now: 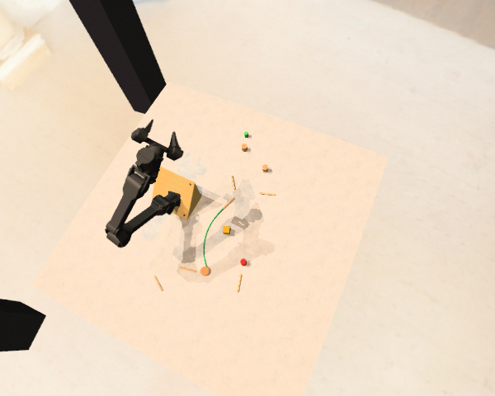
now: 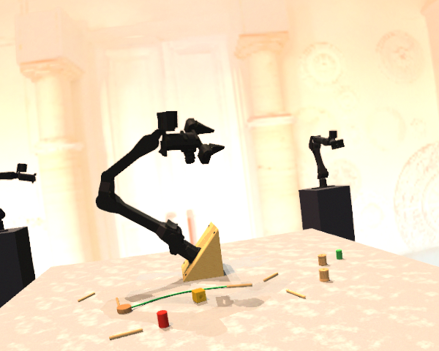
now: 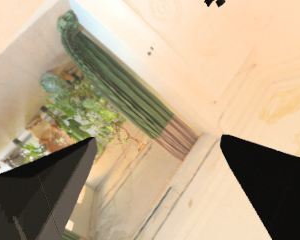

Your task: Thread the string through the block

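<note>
You've got a big pale room around you, with columns in the exterior view and a long folded green curtain slanting across the wrist view. Here's your table: pinkish beige, mottled with lighter patches, the arm's soft shadows falling over it. Your arm folds up from a yellow wedge mount, and look at your gripper: high above the table, fingers wide apart, nothing between them!

Down on the surface, your green string bows from the flat orange-brown button round past the small yellow-orange block, whose face shows you a dark round spot. A red cylinder stands near.

And there's your stick, slim, straight, tan-brown, lying flat on the string's far end, outside the block. From the top you see its long axis slant, free tip aimed up and right, carrying on the string's line; from the exterior it runs nearly level, tip to the right, with a loose stick near that tip.
</note>
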Motion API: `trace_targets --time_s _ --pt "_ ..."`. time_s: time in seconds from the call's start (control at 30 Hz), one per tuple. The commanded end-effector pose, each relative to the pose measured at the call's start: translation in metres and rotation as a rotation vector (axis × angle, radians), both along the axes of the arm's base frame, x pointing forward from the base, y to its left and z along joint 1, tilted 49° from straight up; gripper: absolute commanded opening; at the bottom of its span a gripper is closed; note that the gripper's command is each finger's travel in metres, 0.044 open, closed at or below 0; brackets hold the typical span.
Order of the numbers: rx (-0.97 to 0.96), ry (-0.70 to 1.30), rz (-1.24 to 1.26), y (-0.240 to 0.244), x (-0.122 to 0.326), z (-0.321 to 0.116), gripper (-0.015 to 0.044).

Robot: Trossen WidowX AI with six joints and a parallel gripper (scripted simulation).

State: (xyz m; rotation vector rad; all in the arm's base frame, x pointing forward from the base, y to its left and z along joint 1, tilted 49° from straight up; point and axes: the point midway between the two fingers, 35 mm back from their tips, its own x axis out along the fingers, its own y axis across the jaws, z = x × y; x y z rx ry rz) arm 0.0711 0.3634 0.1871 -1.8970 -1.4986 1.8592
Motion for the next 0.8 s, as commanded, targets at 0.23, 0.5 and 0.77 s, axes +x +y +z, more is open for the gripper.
trace_targets --time_s 0.23,0.5,0.77 --pt "-0.485 0.143 -0.958 -0.093 0.143 -0.092 0.044" --pt "-0.76 0.153 -1.656 -0.207 0.201 -0.134 0.044" --pt "-0.996 0.003 -2.313 -0.335 0.214 -0.151 0.044"
